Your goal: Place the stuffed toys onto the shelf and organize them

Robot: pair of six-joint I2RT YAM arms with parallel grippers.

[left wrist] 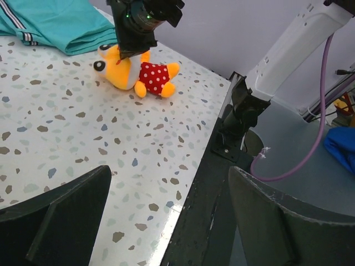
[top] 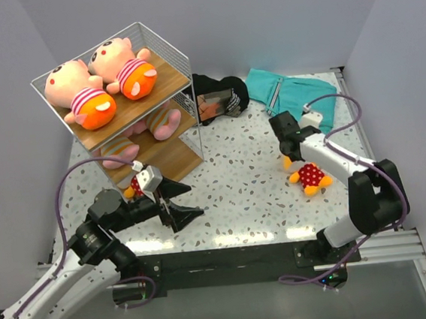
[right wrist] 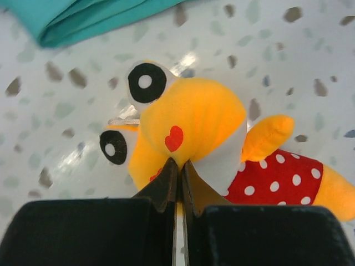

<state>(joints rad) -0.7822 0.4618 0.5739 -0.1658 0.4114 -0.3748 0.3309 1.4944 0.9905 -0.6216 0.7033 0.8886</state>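
Note:
An orange-yellow stuffed toy [top: 311, 175] in a red polka-dot outfit lies on the table at the right. My right gripper [top: 290, 156] is shut on the fabric of its head; in the right wrist view the fingertips [right wrist: 172, 172] pinch the toy [right wrist: 194, 119] just below a red heart mark. The shelf [top: 167, 87] stands at the back left. Two pink stuffed toys [top: 78, 93] [top: 125, 66] lie on its top board and two more [top: 165, 120] on the tier below. My left gripper [top: 178, 206] hovers open over the table's front left, holding nothing. Another orange toy [top: 134, 187] peeks out behind the left wrist.
A folded teal cloth [top: 293, 91] lies at the back right, beside a black bundle [top: 218, 98] next to the shelf. The table's near edge [left wrist: 191, 183] runs under my left gripper [left wrist: 166, 221]. A purple cable [top: 344, 105] loops over the right arm.

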